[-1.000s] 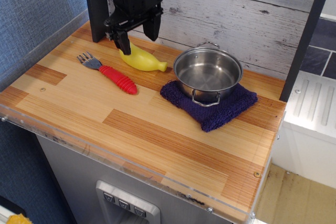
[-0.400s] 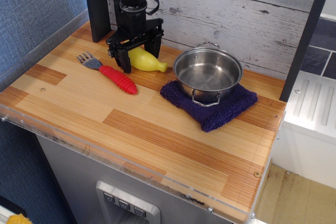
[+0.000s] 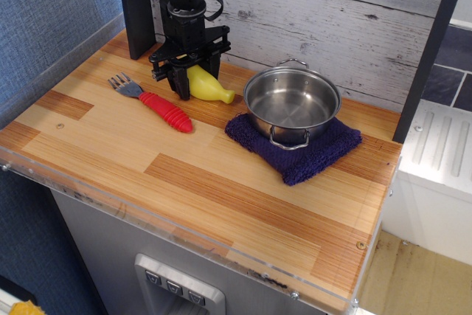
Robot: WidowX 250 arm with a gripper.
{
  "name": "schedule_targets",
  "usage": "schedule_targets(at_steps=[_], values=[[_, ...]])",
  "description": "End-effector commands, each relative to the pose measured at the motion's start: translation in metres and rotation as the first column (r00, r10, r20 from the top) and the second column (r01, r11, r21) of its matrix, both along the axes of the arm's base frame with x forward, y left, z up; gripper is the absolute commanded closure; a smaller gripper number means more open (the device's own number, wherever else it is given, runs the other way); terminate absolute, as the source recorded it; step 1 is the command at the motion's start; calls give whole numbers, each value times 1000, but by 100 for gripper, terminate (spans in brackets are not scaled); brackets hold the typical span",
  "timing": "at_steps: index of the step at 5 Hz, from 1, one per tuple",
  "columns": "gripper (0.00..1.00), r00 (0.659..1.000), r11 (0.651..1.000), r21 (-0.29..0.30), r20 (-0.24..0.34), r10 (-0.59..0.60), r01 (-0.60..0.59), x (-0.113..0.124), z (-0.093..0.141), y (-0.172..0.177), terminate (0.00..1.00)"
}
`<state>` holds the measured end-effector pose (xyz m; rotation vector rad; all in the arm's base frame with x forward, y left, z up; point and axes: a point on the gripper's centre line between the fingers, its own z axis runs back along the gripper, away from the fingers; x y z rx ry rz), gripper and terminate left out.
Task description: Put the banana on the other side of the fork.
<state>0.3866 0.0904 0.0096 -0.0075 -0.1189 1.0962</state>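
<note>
Lowered since a second ago, the gripper [image 3: 195, 77] is now closed around the banana [image 3: 208, 86], its jaws narrowed from wide. A striped wooden countertop [image 3: 221, 182] (grey plank wall [image 3: 332, 12] behind) is seen. Banana lies behind the fork [image 3: 153, 101], near the wall; a steel pot [image 3: 291, 101] sits on a blue cloth [image 3: 310, 156].

Banana [image 3: 206, 85] behind fork [image 3: 153, 101]; pot [image 3: 291, 103] on cloth [image 3: 310, 154], right.

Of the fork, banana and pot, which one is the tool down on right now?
The banana: the tool straddles its thick end. The fork lies apart in front, and the pot sits off to the side.
</note>
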Motion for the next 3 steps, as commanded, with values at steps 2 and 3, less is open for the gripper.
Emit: schedule_targets(at_steps=[2, 3], values=[[100, 992, 997, -1, 108, -70, 71, 19, 47, -10, 0], [100, 989, 997, 26, 131, -73, 70, 15, 75, -11, 0]])
